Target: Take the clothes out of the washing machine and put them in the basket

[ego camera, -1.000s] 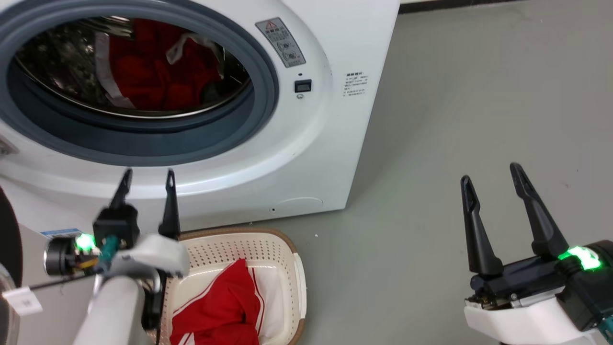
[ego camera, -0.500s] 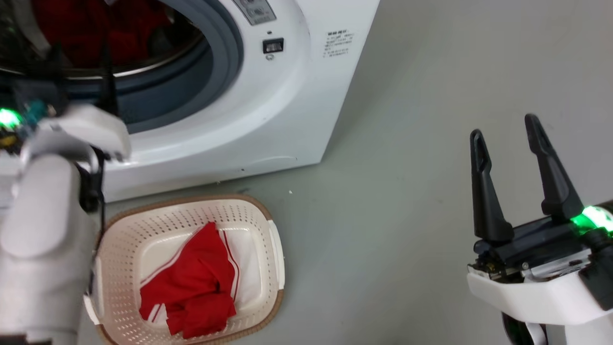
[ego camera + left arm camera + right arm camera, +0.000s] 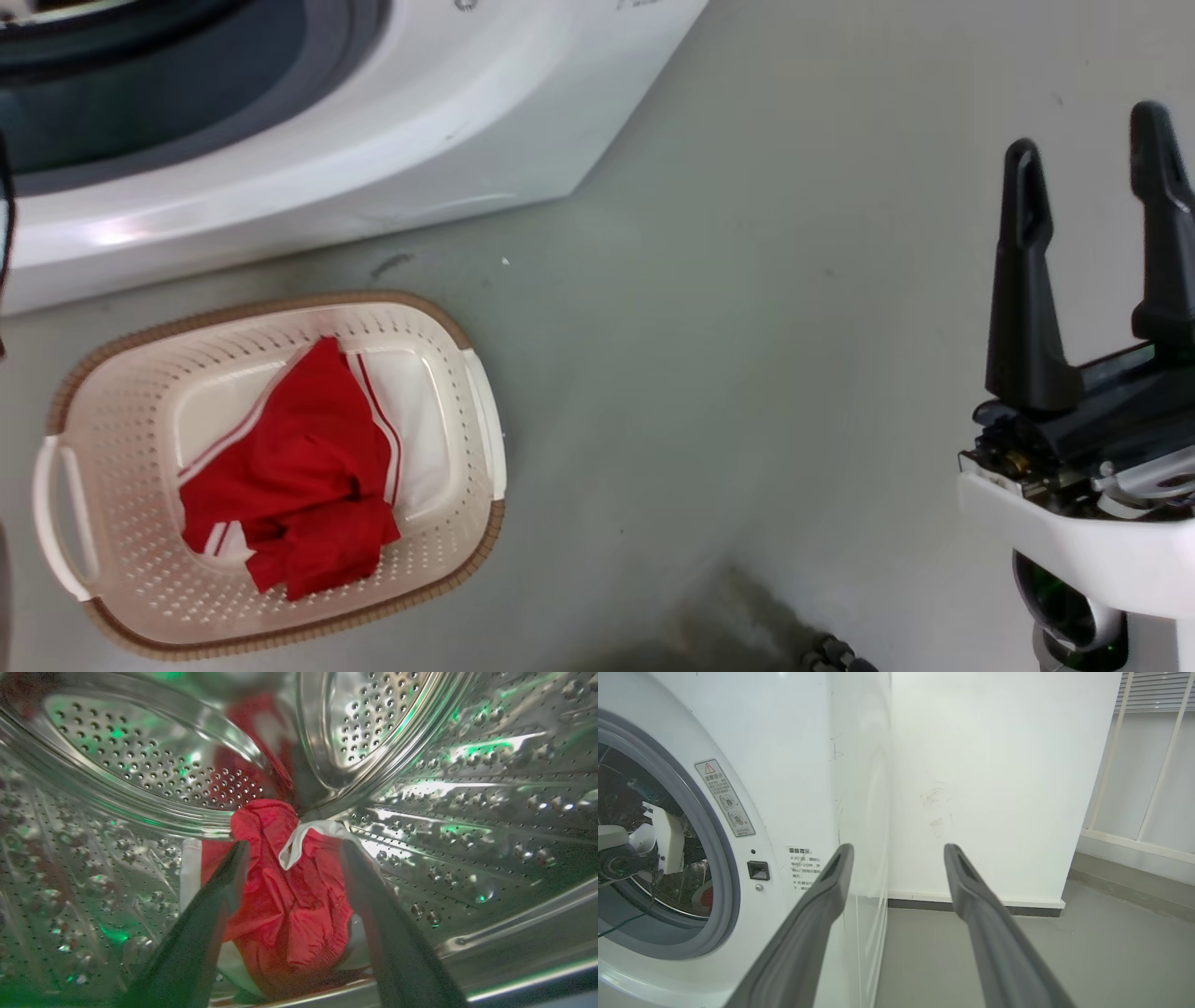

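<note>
Inside the perforated steel drum (image 3: pixel 140 765) of the washing machine (image 3: pixel 373 140), my left gripper (image 3: pixel 294 847) is open, its two fingers on either side of a bunched red garment (image 3: pixel 289 905) with a white strip; contact cannot be told. The cream basket (image 3: pixel 481 411) stands on the floor in front of the machine and holds another red and white garment (image 3: pixel 299 476). Off to the right, my right gripper (image 3: pixel 1088 126) is open and empty above the floor. In the right wrist view the right gripper (image 3: pixel 899 849) points past the washing machine (image 3: pixel 794 788), and my left arm (image 3: pixel 626 854) reaches into the porthole.
Grey floor (image 3: pixel 794 327) spreads right of the basket and machine. A white wall (image 3: pixel 994 788) with a dark skirting stands behind the machine, and a pale railing (image 3: pixel 1148 765) is at the far right.
The head camera has tilted down, so the machine has slid partly up out of the picture. My left arm has left the head view and gone into the drum. The right gripper stays open.
</note>
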